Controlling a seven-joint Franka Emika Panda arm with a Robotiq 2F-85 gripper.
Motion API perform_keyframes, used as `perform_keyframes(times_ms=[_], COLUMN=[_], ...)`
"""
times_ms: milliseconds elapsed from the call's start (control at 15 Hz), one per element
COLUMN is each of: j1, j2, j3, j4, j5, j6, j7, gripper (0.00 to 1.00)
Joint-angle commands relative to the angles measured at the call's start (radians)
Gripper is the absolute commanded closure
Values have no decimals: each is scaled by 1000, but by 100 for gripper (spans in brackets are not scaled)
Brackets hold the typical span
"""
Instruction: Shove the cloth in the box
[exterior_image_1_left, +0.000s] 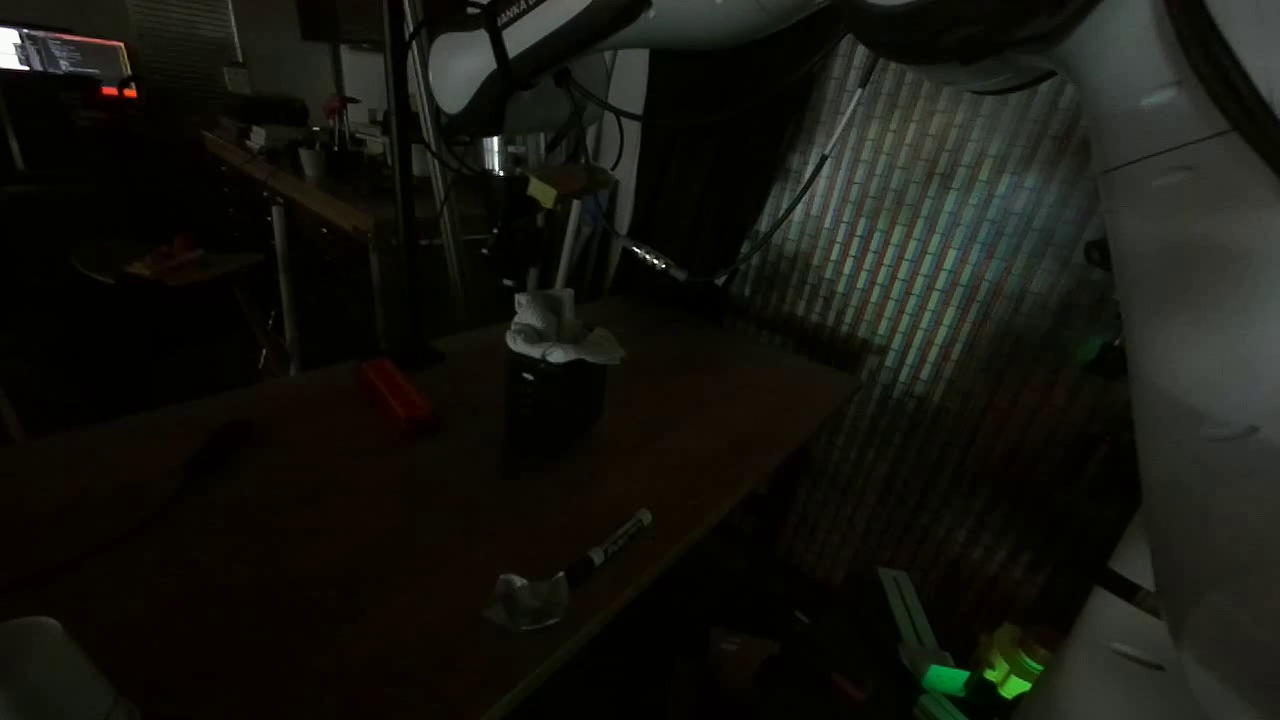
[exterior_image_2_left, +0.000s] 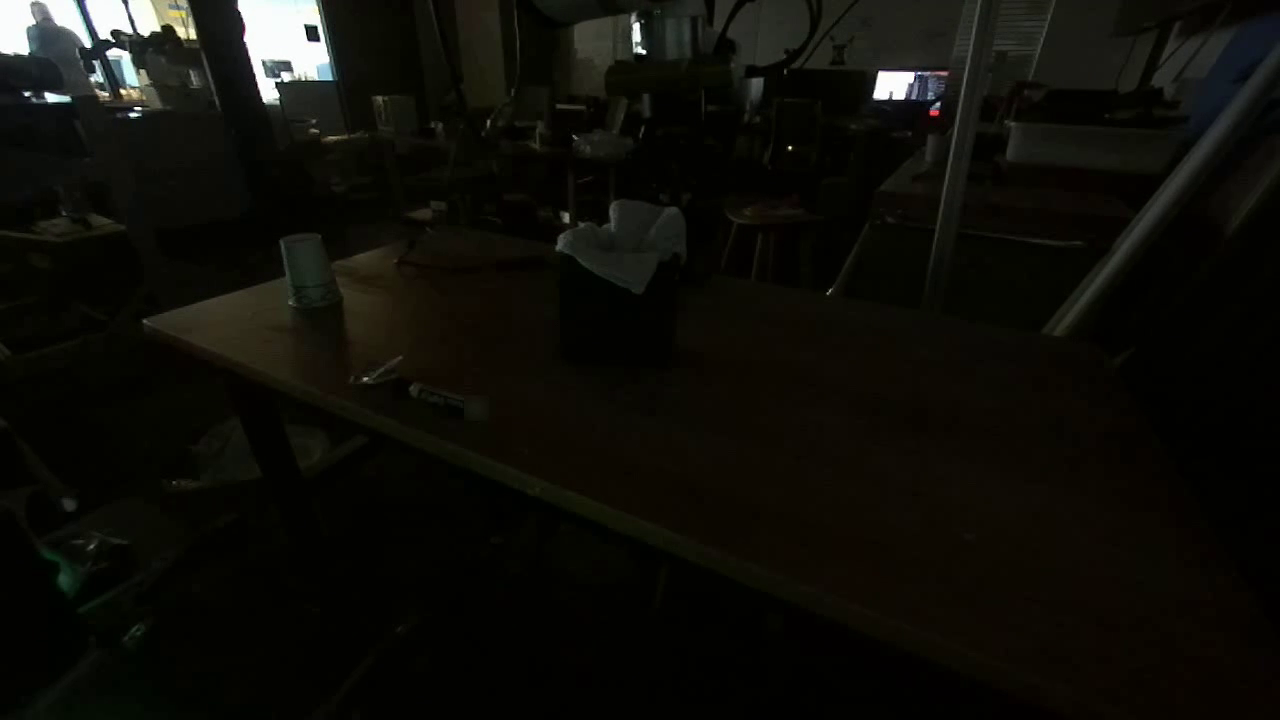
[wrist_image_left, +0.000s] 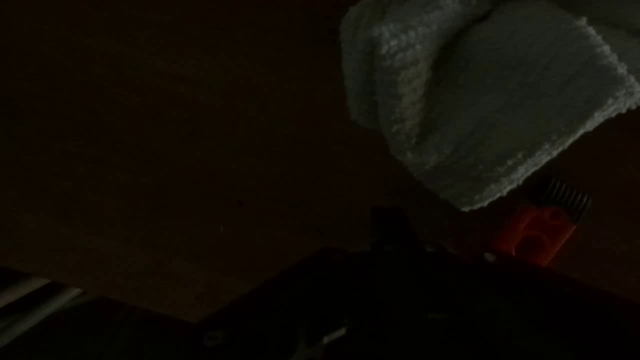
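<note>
A white cloth (exterior_image_1_left: 555, 340) lies bunched on top of a small black box (exterior_image_1_left: 555, 410). Part of the cloth stands up above the rim and part hangs over the edge. Both also show in an exterior view, the cloth (exterior_image_2_left: 628, 245) and the box (exterior_image_2_left: 615, 325). In the wrist view the cloth (wrist_image_left: 500, 100) fills the upper right; the box cannot be made out there. My gripper (wrist_image_left: 392, 215) is a dark outline with its fingertips together, empty, apart from the cloth. In an exterior view the gripper (exterior_image_1_left: 515, 275) is dim, above and beside the cloth.
A red tool (exterior_image_1_left: 397, 395) lies beside the box; it shows in the wrist view (wrist_image_left: 540, 232). A marker (exterior_image_1_left: 620, 537) and a crumpled clear wrapper (exterior_image_1_left: 530, 600) lie near the table edge. A cup (exterior_image_2_left: 310, 270) stands at the table's far end. The scene is very dark.
</note>
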Motion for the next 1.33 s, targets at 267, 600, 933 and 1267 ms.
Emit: perform_keyframes(times_ms=[267, 600, 933, 1267], j1=[-10, 1, 6, 6], j2=[-6, -29, -58, -92], j3=[14, 12, 8, 5], j4=[8, -20, -65, -125], j5=[13, 7, 2, 3], j6=[-31, -45, -44, -37], j7=[-6, 27, 59, 94], gripper=[99, 98, 98, 99])
